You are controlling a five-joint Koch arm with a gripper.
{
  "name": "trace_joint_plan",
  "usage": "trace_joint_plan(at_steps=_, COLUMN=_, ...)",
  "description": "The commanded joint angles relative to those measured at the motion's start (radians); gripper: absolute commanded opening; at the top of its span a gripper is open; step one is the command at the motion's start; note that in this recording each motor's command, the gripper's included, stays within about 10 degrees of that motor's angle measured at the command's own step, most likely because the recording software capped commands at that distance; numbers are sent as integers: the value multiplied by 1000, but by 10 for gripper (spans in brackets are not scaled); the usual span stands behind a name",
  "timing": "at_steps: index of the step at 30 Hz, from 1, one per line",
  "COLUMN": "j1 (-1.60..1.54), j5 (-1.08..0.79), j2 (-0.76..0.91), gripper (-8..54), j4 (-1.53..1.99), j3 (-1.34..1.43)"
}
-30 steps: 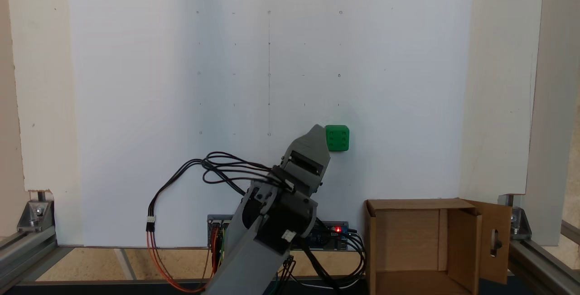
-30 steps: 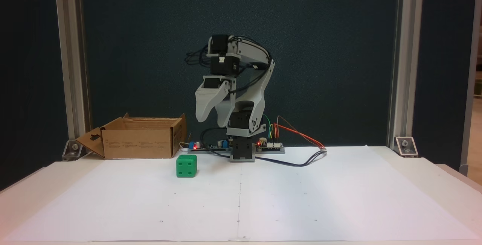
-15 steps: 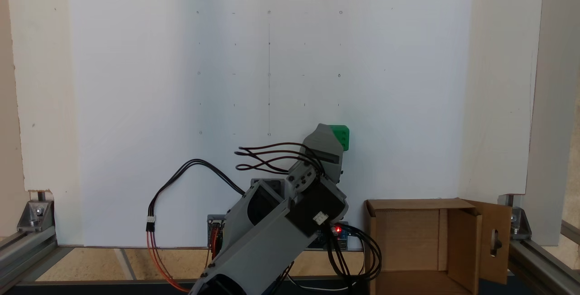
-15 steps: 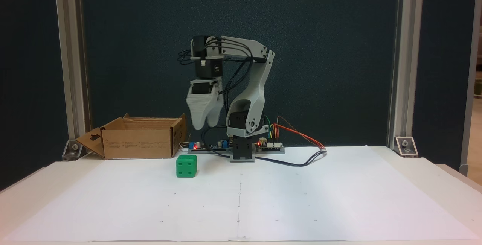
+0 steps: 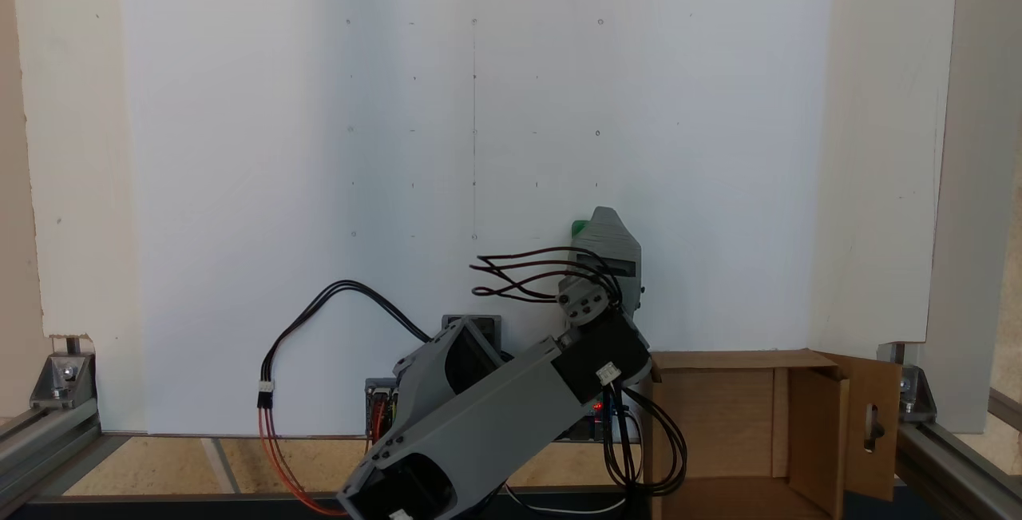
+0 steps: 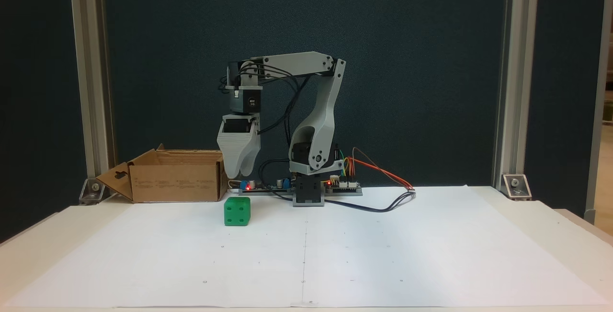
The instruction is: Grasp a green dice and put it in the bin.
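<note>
One die: the green dice (image 6: 237, 211) sits on the white paper sheet (image 6: 335, 254), directly below the gripper (image 6: 238, 174) and not touched by it.
Gripper: it hangs above the dice with tips pointing down; the two tips appear close together, but I cannot tell if the jaws are open or closed.
Change: one second ago the gripper was beside the dice and nearer to the arm base; now it has swung over it, so in the fixed view from above only a green corner (image 5: 580, 227) shows beside the gripper (image 5: 604, 220).
Meaning: I judge that the approach is almost finished; the descent and the grasp are not yet done.
Bin: the cardboard box (image 6: 177, 178) stands just beside the gripper, on its left in the side view, with open top.
Room: free paper lies on the other sides of the dice; the box wall and the electronics board (image 6: 261, 186) behind are the near edges to avoid.
</note>
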Motion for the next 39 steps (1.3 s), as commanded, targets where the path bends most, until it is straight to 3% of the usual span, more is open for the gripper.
trace_joint_plan(at_steps=1, j1=21, j5=-103, j2=-5, gripper=485, j4=-61, j3=18)
trace_joint_plan(at_steps=9, j1=58, j5=-104, j2=-46, gripper=485, j4=-279, j3=172)
trace_joint_plan(at_steps=39, j1=-43, j5=-144, j2=-63, gripper=445, j4=-337, j3=258)
